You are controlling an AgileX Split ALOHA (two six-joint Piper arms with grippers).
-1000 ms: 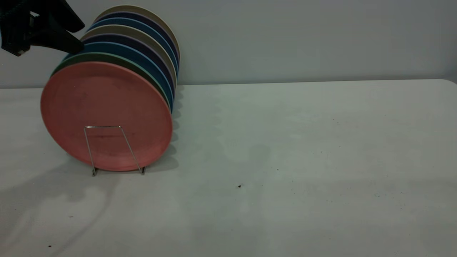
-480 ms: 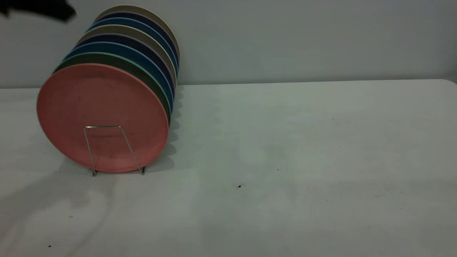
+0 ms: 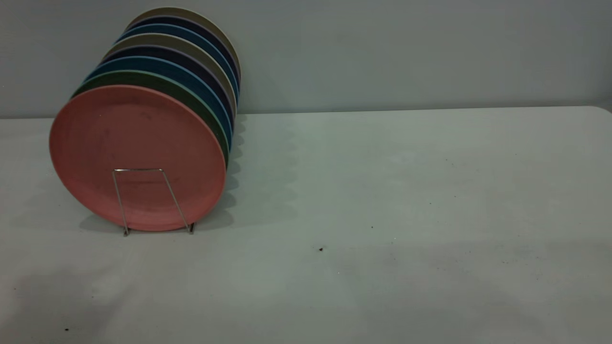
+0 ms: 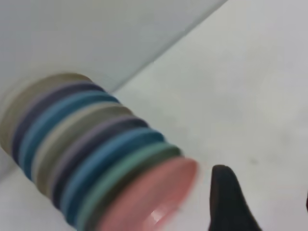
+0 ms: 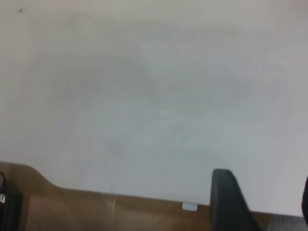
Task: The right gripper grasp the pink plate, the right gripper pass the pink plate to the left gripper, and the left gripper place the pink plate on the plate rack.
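The left gripper (image 4: pixel 262 211), seen at the top left corner of the exterior view a second ago, is no longer showing there; its jaws are standing wide and empty above the plates. The pink plate (image 3: pixel 136 155) is standing upright in the plate rack (image 3: pixel 152 199), frontmost in a row, touching a green plate (image 3: pixel 158 82) behind it. The right gripper (image 5: pixel 262 207) is hanging open, holding nothing, over the table edge (image 5: pixel 110 190)

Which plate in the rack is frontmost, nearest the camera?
The pink plate, standing on edge at the front of the plate rack. It is the only pink one; a green plate stands directly behind it, then blue ones.
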